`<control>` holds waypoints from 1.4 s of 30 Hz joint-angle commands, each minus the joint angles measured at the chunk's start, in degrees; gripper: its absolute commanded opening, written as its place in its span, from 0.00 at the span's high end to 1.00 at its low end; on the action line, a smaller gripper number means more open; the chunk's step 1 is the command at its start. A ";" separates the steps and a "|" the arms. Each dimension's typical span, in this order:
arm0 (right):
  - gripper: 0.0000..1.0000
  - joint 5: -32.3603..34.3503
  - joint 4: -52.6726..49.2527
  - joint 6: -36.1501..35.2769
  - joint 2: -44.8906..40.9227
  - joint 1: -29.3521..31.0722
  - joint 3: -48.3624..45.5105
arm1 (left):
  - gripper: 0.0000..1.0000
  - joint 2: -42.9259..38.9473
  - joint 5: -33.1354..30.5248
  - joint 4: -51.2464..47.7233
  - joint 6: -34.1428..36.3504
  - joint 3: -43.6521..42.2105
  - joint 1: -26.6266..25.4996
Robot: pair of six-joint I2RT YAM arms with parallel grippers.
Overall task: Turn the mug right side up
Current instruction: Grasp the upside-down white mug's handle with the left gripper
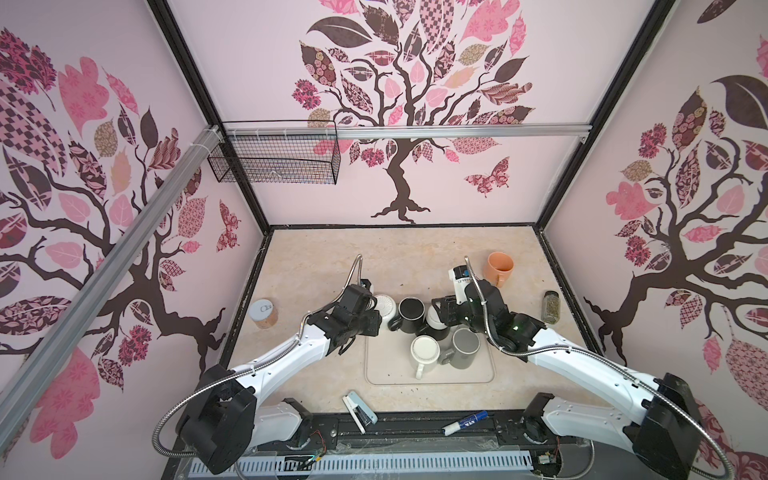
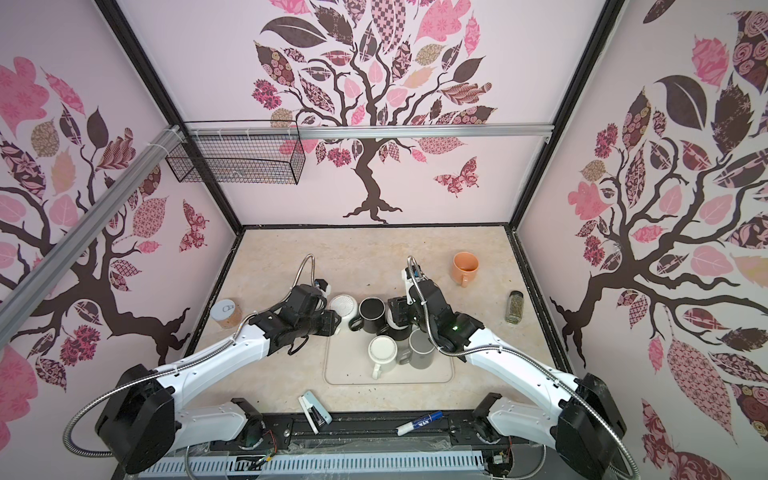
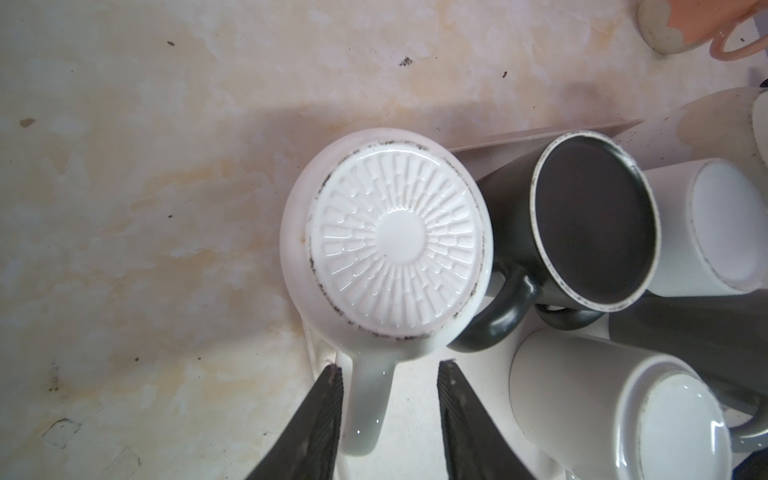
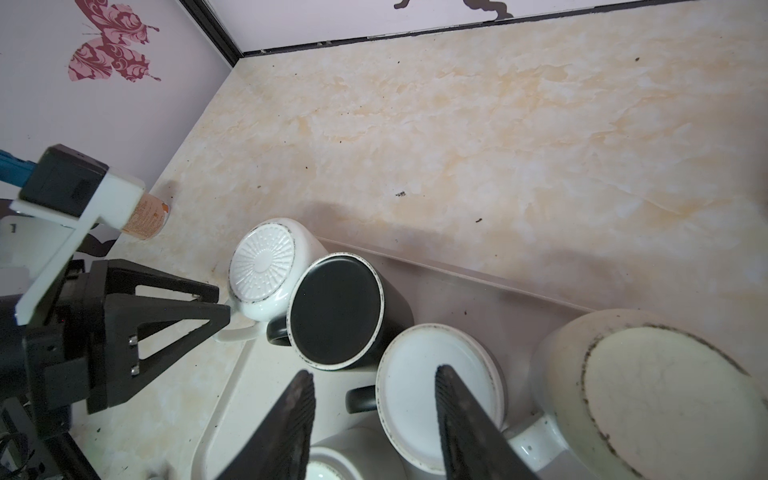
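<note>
Left pincer point(image 3: 390, 366), half-open, straddles the handle point(image 3: 368, 407) of the upturned white mug point(image 3: 395, 245), bottom centre (one pad touching): centre before closing.

The left arm point(image 1: 274, 357) and right arm point(image 1: 582, 363) wear glossy white shells point(image 2: 216, 361) between blocky black joint housings point(image 1: 220, 419). A ribbed silver hose point(image 1: 356, 264) runs along each. A green light point(image 1: 515, 327) glows on the right forearm. The left end effector point(image 3: 390, 370) and right end effector point(image 4: 374, 378) carry black, triangular, ribbed fingers point(image 4: 291, 424); small silver screws point(image 4: 133, 340) show on the left one.
</note>
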 commanded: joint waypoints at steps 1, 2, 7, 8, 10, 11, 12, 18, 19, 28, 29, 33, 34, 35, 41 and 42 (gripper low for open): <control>0.49 0.98 0.49 0.34 -1.05 0.12 -0.46 | 0.59 1.69 -0.83 0.49 0.67 -0.40 -0.23; 0.49 0.99 0.38 0.32 -1.07 0.10 -0.42 | 0.61 2.24 -0.97 0.66 0.76 -0.29 -0.22; 0.49 1.52 0.27 0.22 -1.16 0.10 -0.51 | 0.61 3.79 -0.98 1.32 0.72 0.48 -0.18; 0.49 1.61 0.27 0.13 -1.16 0.12 -0.42 | 0.61 3.95 -0.94 1.60 0.77 0.50 -0.22; 0.49 1.72 0.33 -0.01 -1.16 0.11 -0.38 | 0.61 4.15 -0.82 1.89 0.96 0.57 -0.26; 0.49 1.78 0.35 -0.04 -1.07 0.07 -0.33 | 0.62 4.20 -0.81 1.91 1.03 0.63 -0.22; 0.49 1.78 0.33 -0.04 -0.99 0.12 -0.26 | 0.62 4.20 -0.86 1.92 1.25 0.68 -0.22; 0.49 1.70 0.57 -0.04 -0.81 0.10 -0.68 | 0.62 4.44 -1.87 2.00 1.99 0.96 -0.22; 0.49 1.69 0.62 0.04 -0.81 0.09 -0.78 | 0.63 4.57 -2.18 1.75 2.08 1.30 -0.23; 0.49 2.07 0.69 -0.11 -0.81 0.09 -1.71 | 0.62 5.78 -3.60 -0.02 3.70 3.29 -0.22; 0.49 2.07 0.82 -0.12 -0.79 0.07 -1.73 | 0.62 6.21 -3.88 -0.26 3.82 3.52 -0.20; 0.49 2.06 0.95 -0.36 -0.66 0.12 -1.79 | 0.63 6.89 -4.15 -0.09 4.10 4.03 -0.27; 0.49 2.02 1.04 -0.42 -0.63 0.10 -1.89 | 0.63 6.89 -4.23 0.01 4.18 4.22 -0.26; 0.49 1.97 1.18 -0.39 -0.55 0.07 -1.90 | 0.63 7.03 -4.32 -0.05 4.19 4.50 -0.19; 0.49 1.28 1.28 -0.35 -0.19 0.11 -2.00 | 0.64 8.52 -4.71 -0.87 4.28 6.96 -0.22; 0.49 1.35 1.19 -0.39 -0.20 0.13 -1.98 | 0.65 8.72 -4.80 -0.89 4.29 7.18 -0.27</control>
